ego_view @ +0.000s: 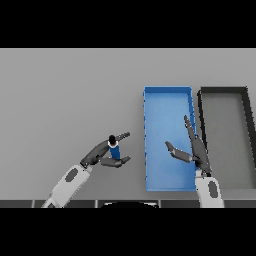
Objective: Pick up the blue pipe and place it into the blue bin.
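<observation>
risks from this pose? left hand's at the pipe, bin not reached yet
1. The left hand meets the short upright blue pipe with a dark top midway along its fingers, and it could tip or slip.
2. The open right hand hangs over the rectangular blue bin, possibly blocking the drop.
3. The black bin alongside invites misplacement.
</observation>
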Robot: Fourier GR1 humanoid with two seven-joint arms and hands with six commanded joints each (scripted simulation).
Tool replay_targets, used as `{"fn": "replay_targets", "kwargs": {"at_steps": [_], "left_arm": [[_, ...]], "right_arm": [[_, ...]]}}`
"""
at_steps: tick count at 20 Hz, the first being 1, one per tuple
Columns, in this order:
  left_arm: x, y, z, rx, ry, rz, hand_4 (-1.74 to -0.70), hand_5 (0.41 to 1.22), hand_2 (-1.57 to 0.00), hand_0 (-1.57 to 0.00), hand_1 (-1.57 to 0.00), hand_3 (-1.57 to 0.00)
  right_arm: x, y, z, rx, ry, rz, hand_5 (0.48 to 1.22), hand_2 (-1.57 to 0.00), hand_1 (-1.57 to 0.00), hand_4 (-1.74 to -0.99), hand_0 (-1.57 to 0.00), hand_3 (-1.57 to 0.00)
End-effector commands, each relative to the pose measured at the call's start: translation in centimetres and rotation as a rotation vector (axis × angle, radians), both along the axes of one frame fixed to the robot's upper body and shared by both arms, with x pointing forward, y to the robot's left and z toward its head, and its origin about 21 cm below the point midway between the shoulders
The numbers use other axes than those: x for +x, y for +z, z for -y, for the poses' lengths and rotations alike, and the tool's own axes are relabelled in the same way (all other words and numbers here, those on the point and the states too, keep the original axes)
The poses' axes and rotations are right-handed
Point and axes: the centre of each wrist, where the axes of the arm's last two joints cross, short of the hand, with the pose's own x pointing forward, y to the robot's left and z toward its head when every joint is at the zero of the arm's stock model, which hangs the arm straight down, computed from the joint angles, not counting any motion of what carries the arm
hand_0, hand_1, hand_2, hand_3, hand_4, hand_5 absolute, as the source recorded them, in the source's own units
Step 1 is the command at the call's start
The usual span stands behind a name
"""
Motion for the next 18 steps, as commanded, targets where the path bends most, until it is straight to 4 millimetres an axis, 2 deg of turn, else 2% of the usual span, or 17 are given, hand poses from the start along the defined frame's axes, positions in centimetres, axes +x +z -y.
{"fn": "replay_targets", "kwargs": {"at_steps": [1,2,3,4,6,8,9,11,12,14,16,18], "left_arm": [[0.1,-0.1,0.4,-0.028,0.004,-0.016,-1.22,0.635,-0.27,0.0,-0.12,-0.2],[-0.1,0.2,0.9,-0.066,-0.008,-0.018,-1.27,0.675,-0.42,-0.04,-0.25,-0.35],[-0.3,-0.1,1.0,-0.081,-0.008,-0.035,-1.3,0.784,-0.58,-0.18,-0.41,-0.59],[-0.3,-0.3,0.6,-0.096,0.003,-0.037,-1.38,0.872,-0.78,-0.42,-0.64,-0.78],[-0.8,-0.3,1.2,-0.101,0.004,-0.024,-1.5,0.997,-1.06,-0.83,-0.98,-1.02],[-0.9,-0.2,1.9,-0.103,-0.004,-0.028,-1.59,1.078,-1.25,-1.1,-1.19,-1.2],[-1.1,-0.4,1.8,-0.111,-0.013,-0.015,-1.62,1.106,-1.31,-1.19,-1.27,-1.26],[-1.3,-0.3,2.0,-0.09,-0.015,0.006,-1.56,1.148,-1.4,-1.33,-1.38,-1.37],[-1.5,-0.4,2.4,-0.093,-0.02,0.015,-1.54,1.162,-1.44,-1.38,-1.42,-1.41],[-1.7,-0.3,2.7,-0.098,-0.032,0.051,-1.51,1.183,-1.49,-1.45,-1.47,-1.47],[-1.6,0.8,2.8,-0.154,-0.03,0.095,-1.49,1.197,-1.52,-1.49,-1.51,-1.51],[-1.2,2.0,3.7,-0.214,-0.039,0.14,-1.48,1.206,-1.54,-1.52,-1.53,-1.53]], "right_arm": [[-0.1,0.3,-0.1,0.004,0.007,0.013,0.556,0.0,0.0,-1.188,0.0,0.0],[-0.1,0.0,-0.1,0.015,0.012,0.0,0.56,0.0,0.0,-1.196,0.0,0.0],[-0.1,0.2,-0.2,0.014,0.011,0.008,0.56,0.0,0.0,-1.192,0.0,0.0],[0.2,0.0,-0.4,0.01,0.006,-0.005,0.561,0.0,0.0,-1.191,0.0,0.0],[-0.1,0.2,-0.1,-0.006,0.009,-0.004,0.562,0.0,0.0,-1.184,0.0,0.0],[0.0,0.1,0.2,-0.013,0.002,-0.005,0.561,0.0,0.0,-1.179,0.0,0.0],[-0.2,0.2,0.3,-0.014,0.004,0.003,0.561,0.0,0.0,-1.178,0.0,0.0],[0.0,0.0,0.4,-0.007,-0.005,-0.009,0.559,0.0,0.0,-1.176,0.0,0.0],[0.2,0.0,-0.2,0.002,0.007,-0.011,0.559,0.0,0.0,-1.176,0.0,0.0],[0.1,0.1,0.0,-0.005,0.0,-0.003,0.558,0.0,0.0,-1.171,0.0,0.0],[0.1,0.1,-0.1,-0.014,0.002,-0.011,0.554,0.0,0.0,-1.16,0.0,0.0],[0.2,0.4,0.1,-0.012,-0.007,-0.014,0.55,0.0,0.0,-1.154,0.0,0.0]]}}
